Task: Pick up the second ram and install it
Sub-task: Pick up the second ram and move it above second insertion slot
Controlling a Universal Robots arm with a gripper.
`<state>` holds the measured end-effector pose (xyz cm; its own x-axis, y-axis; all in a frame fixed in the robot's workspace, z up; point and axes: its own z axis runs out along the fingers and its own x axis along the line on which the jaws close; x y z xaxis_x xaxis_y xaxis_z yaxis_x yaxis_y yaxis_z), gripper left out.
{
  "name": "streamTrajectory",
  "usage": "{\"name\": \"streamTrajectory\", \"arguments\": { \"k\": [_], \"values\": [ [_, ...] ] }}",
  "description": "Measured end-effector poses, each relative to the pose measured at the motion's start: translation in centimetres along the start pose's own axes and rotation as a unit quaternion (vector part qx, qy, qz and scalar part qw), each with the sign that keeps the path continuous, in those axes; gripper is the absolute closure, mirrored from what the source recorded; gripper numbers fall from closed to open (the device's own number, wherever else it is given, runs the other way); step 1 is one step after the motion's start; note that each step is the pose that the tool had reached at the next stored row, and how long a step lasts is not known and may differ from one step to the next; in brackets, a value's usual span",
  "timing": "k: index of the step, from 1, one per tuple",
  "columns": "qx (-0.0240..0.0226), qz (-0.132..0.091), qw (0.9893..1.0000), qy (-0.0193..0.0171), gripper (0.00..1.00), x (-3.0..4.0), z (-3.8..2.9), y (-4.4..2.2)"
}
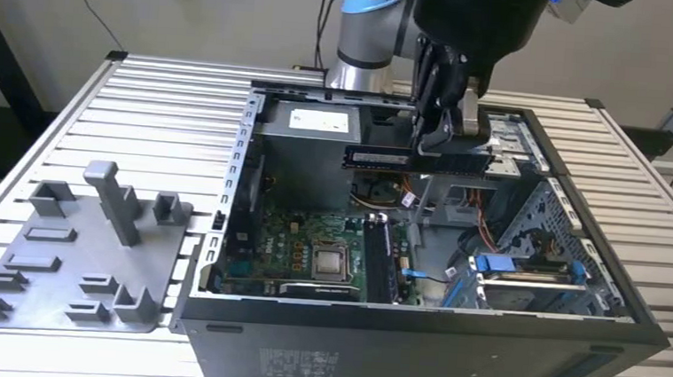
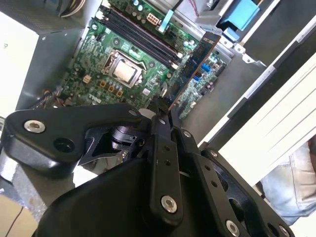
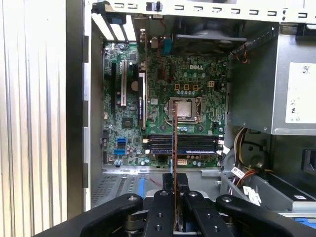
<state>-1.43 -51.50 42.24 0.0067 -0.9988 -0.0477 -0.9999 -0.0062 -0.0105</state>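
Above the open computer case point(image 1: 422, 323), in the upper middle of the exterior view, the arm point(image 1: 365, 30) holds the second ram point(image 1: 416, 159) level in the air. The jaws are clamped on its upper edge, toward the end at the exterior view's right. It hangs in front of the grey power supply point(image 1: 317, 120), well clear of the motherboard point(image 1: 297, 248). In the first wrist view the stick appears edge-on, crossing the memory slots point(image 3: 182, 143) at a right angle. A grey fixture tray point(image 1: 59, 258) lies on the slatted counter point(image 1: 141, 95) at the exterior view's left.
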Motion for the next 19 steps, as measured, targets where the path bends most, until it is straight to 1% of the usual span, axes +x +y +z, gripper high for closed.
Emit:
{"name": "streamTrajectory", "arguments": {
  "k": [5, 7, 13, 19],
  "values": [
    [0.0, 0.0, 1.0, 0.0, 0.86, -1.44, 0.08, -0.01],
    [0.0, 0.0, 1.0, 0.0, 0.86, -1.87, 0.1, -0.01],
    [0.0, 0.0, 1.0, 0.0, 0.86, -2.77, 0.15, -0.07],
    [0.0, 0.0, 1.0, 0.0, 0.86, -3.78, 0.21, -0.29]
  ]
}}
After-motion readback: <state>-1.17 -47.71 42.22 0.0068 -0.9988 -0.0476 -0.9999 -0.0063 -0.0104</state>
